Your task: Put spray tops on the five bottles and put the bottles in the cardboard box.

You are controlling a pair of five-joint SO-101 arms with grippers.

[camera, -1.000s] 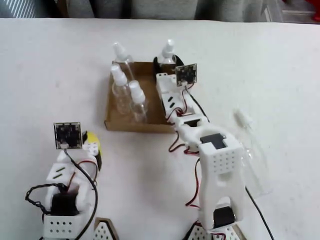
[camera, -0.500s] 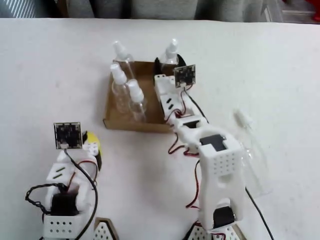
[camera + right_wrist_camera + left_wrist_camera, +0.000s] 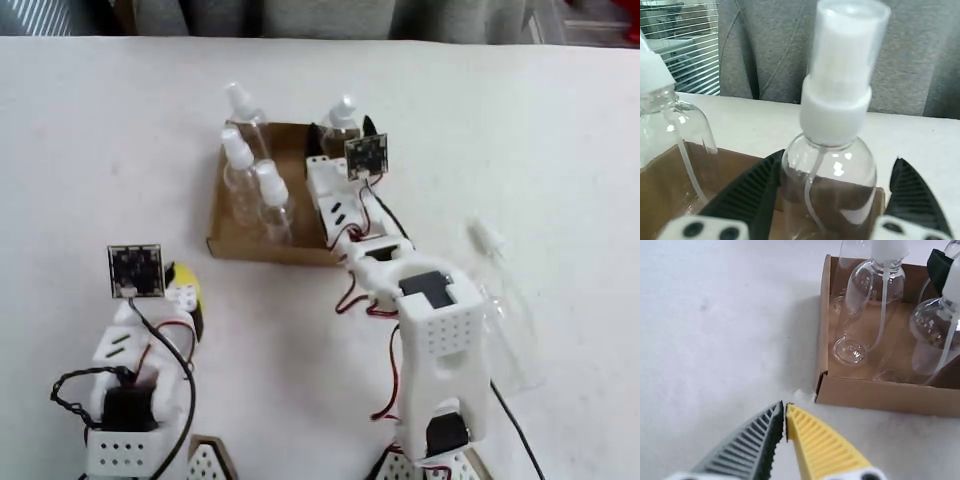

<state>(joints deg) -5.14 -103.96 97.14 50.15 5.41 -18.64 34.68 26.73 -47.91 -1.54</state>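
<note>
The cardboard box (image 3: pixel 262 249) sits on the white table (image 3: pixel 100 130), and everything is best placed from it. At the box's far right corner a capped spray bottle (image 3: pixel 342 112) stands upright, with the right gripper (image 3: pixel 343 127) around it. Its black jaws are spread to either side of the bottle's body, released rather than pinching, with a clear gap on one side. Three more capped bottles stand along the box's left side: one at the far left corner (image 3: pixel 243 110), one in the middle (image 3: pixel 238 165), and one just inward of that (image 3: pixel 273 200). The fifth bottle (image 3: pixel 505 300) lies on its side on the table well to the right of the box. The left gripper (image 3: pixel 785 412) is just off the box's near left corner, its grey and yellow jaws clenched together on nothing.
</note>
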